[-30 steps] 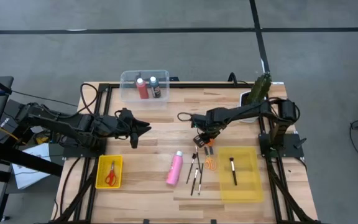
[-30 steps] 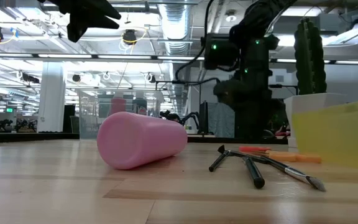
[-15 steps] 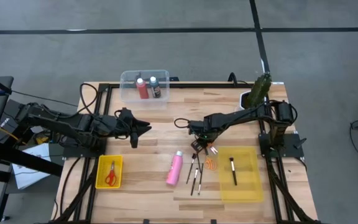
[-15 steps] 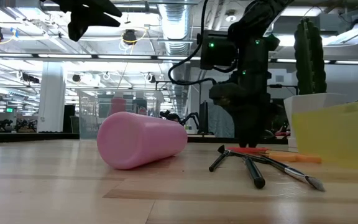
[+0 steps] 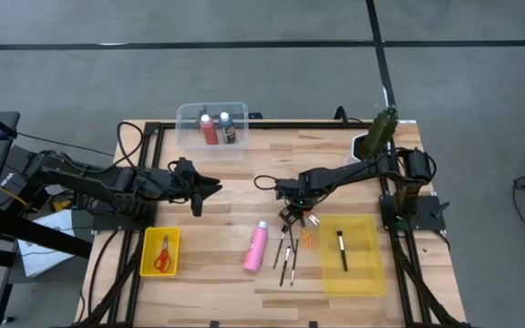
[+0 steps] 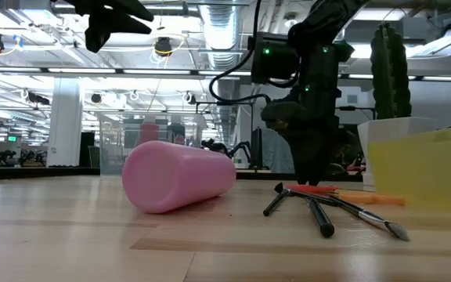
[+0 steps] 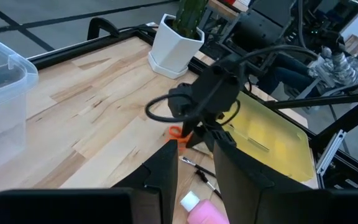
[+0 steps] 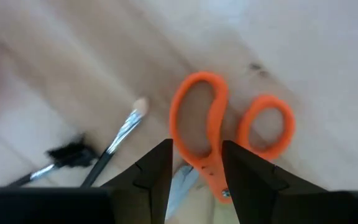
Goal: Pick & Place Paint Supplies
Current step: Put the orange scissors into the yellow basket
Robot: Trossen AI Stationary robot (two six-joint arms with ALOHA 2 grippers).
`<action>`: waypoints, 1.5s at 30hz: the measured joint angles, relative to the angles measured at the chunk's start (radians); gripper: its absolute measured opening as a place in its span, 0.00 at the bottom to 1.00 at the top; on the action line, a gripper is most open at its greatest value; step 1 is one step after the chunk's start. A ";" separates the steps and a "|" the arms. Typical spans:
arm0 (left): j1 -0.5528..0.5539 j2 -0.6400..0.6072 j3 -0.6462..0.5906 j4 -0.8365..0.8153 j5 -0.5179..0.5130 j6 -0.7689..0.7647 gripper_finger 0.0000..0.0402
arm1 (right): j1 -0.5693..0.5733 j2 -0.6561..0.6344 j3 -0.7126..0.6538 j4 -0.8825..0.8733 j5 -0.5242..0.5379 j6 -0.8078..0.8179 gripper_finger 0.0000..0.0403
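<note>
Paint supplies lie scattered across the bench, and the right gripper hangs low over the middle cluster, its jaws a little apart with nothing between them, straddling the orange-handled scissors just below.

Largest first. The pink bottle lies on its side left of the brushes; it looks like smooth plastic, light but inclined to roll, so I judge a grip across the body near the middle is safest. The red bottle and the dark white-capped bottle already stand in the clear tub at the far edge.

The orange-handled scissors are stiff, flat and thin against the wood; I would take them across the pivot just beyond the loops, where there is some thickness to pinch. The red-handled scissors rest in the small yellow tray at near left.

The loose brushes are thin, light and slippery, best pinched mid-handle; one brush lies in the yellow bin.

The left gripper waits raised at left, jaws narrowly apart, holding nothing.
</note>
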 joint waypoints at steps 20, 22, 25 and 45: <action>0.000 0.000 0.000 -0.001 0.000 -0.016 0.24 | 0.062 0.002 0.061 0.004 0.011 -0.121 0.34; 0.000 0.000 0.000 0.000 0.000 -0.016 0.24 | 0.067 0.003 0.061 0.003 0.012 -0.128 0.34; 0.000 0.000 0.000 0.000 0.000 -0.016 0.24 | 0.064 0.003 0.061 0.004 0.019 -0.141 0.34; 0.001 0.000 0.000 -0.001 -0.001 -0.042 0.24 | 0.065 0.083 0.065 -0.034 0.000 -0.172 0.34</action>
